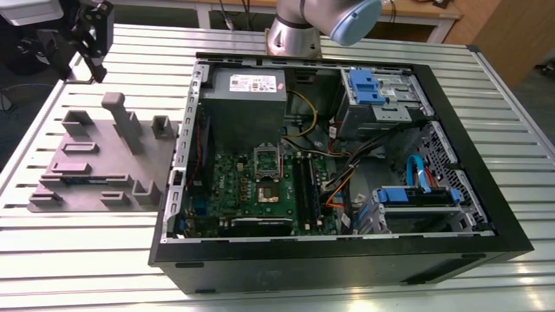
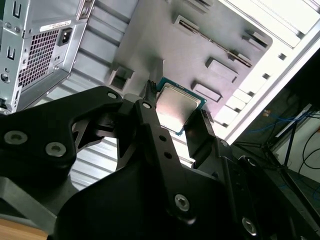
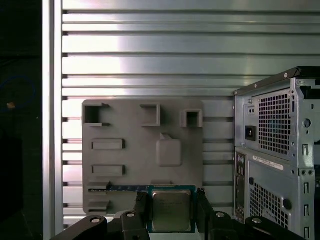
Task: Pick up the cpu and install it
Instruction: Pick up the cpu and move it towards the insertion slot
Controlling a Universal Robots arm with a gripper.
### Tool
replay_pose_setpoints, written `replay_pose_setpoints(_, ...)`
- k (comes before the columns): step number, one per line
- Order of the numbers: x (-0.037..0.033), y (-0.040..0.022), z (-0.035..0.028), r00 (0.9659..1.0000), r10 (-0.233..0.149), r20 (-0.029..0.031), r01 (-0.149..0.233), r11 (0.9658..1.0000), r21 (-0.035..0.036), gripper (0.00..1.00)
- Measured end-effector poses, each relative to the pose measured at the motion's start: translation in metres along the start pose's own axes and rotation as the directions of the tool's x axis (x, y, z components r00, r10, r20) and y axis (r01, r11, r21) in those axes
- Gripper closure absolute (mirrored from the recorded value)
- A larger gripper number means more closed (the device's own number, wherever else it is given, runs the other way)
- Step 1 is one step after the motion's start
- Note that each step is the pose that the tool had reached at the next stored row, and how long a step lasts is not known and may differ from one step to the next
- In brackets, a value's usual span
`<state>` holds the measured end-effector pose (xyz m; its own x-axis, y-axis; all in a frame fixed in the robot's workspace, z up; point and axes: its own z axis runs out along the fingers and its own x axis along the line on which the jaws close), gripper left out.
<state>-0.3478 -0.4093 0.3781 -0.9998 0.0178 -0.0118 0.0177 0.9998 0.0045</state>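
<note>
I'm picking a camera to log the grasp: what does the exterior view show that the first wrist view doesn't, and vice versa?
Exterior view: inside the computer case, the motherboard, CPU socket and power supply. First wrist view: the cpu clamped in the end effector, plus the case's rear panel. Both: the grey fixture tray, the case and the slatted table.

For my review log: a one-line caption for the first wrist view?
Gripper shut on the cpu over the grey parts tray, computer case alongside.
</note>
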Motion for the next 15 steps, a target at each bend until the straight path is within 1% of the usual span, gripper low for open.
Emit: replay_pose_setpoints(15,-0.0056,0.0001,0.0001,1.0000,0.000,0.0001,0.000,1.0000,0.0000,0.53)
